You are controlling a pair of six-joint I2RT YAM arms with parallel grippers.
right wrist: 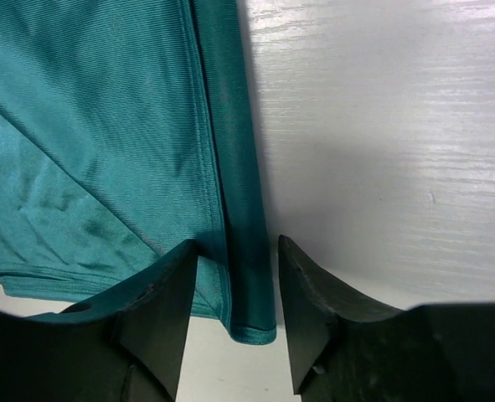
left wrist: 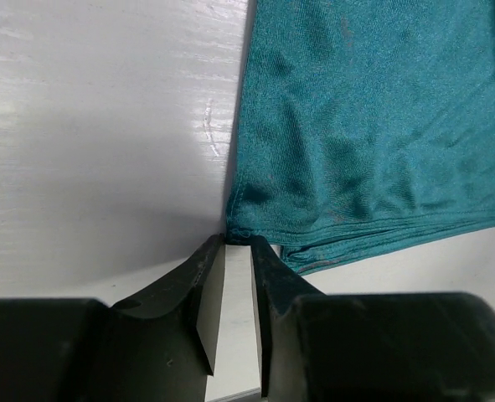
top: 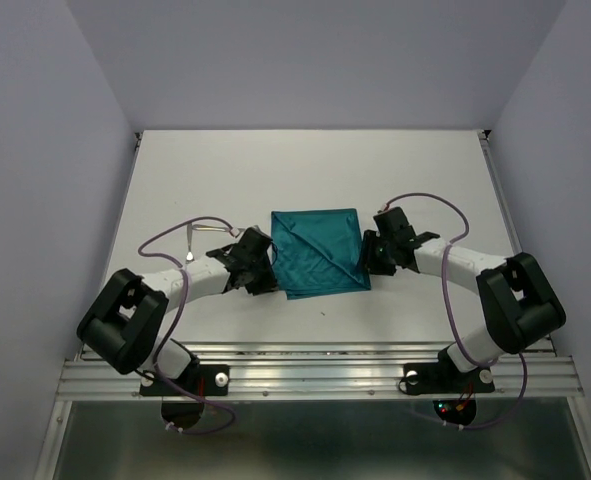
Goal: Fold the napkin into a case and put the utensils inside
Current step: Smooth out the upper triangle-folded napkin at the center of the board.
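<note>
The teal napkin point(top: 318, 252) lies folded into a rough square on the white table, between my two grippers. My left gripper point(top: 263, 270) sits at its near left corner. In the left wrist view the gripper point(left wrist: 237, 243) is open by a narrow gap, and its tips touch the corner of the napkin point(left wrist: 373, 126). My right gripper point(top: 368, 255) is at the napkin's right side. In the right wrist view the gripper point(right wrist: 237, 243) stands open astride the folded right edge of the napkin point(right wrist: 88, 126), with table showing below. Slim silver utensils point(top: 191, 240) lie behind my left arm.
The white table point(top: 305, 170) stretches back to pale walls on three sides. A metal rail point(top: 315, 365) runs along the near edge where both arm bases sit. Purple cables loop over each forearm.
</note>
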